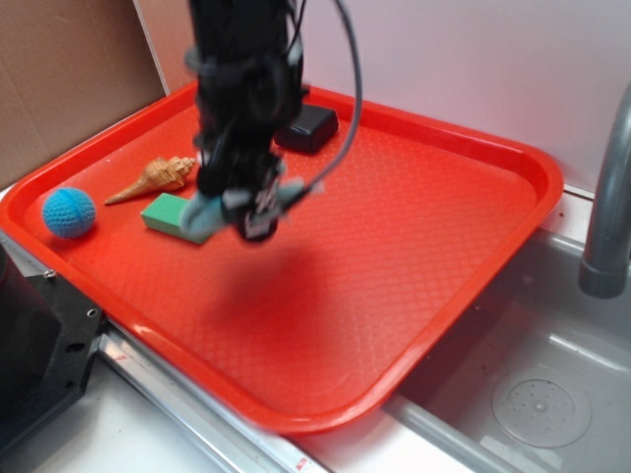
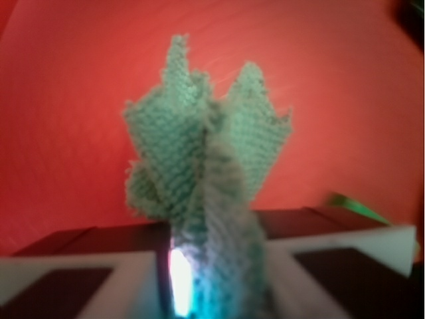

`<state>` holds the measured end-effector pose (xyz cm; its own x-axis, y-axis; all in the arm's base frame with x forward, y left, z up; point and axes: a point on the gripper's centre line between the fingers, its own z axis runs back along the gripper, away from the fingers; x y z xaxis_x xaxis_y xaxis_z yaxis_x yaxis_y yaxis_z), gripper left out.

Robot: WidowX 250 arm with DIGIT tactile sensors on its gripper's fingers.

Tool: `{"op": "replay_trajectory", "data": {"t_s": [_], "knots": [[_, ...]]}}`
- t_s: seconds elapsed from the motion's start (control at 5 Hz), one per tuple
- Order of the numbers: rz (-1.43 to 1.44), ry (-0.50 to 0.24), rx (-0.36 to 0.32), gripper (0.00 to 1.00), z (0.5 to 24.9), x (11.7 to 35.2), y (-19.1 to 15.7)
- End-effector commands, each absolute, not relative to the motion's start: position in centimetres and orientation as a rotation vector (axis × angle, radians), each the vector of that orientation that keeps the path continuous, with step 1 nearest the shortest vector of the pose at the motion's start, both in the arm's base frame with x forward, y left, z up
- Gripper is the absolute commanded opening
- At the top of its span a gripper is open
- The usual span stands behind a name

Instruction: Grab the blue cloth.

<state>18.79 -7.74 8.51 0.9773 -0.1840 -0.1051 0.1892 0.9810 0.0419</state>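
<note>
The blue cloth (image 2: 199, 153) is a pale blue-green terry rag, pinched between my gripper's (image 2: 212, 266) two fingers and fanning out past them above the red tray. In the exterior view my gripper (image 1: 251, 212) hangs over the left middle of the tray (image 1: 414, 227), shut on the cloth (image 1: 202, 212), whose ends stick out on both sides. The cloth is lifted off the tray, which shows a shadow under it.
A green block (image 1: 163, 212), a tan seashell (image 1: 158, 177) and a bright blue knitted ball (image 1: 69, 213) lie on the tray's left. A black box (image 1: 308, 126) sits at the back. A sink with a grey tap (image 1: 611, 197) is right.
</note>
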Motion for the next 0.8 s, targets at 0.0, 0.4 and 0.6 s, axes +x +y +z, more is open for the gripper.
{"op": "replay_trajectory", "data": {"t_s": [0.0, 0.4, 0.6], "knots": [[0.128, -0.012, 0.052, 0.00, 16.9, 18.6, -5.0], [0.176, -0.062, -0.015, 0.00, 19.5, 16.3, -1.6], [0.176, -0.073, 0.005, 0.00, 19.1, 16.7, -1.3]]}}
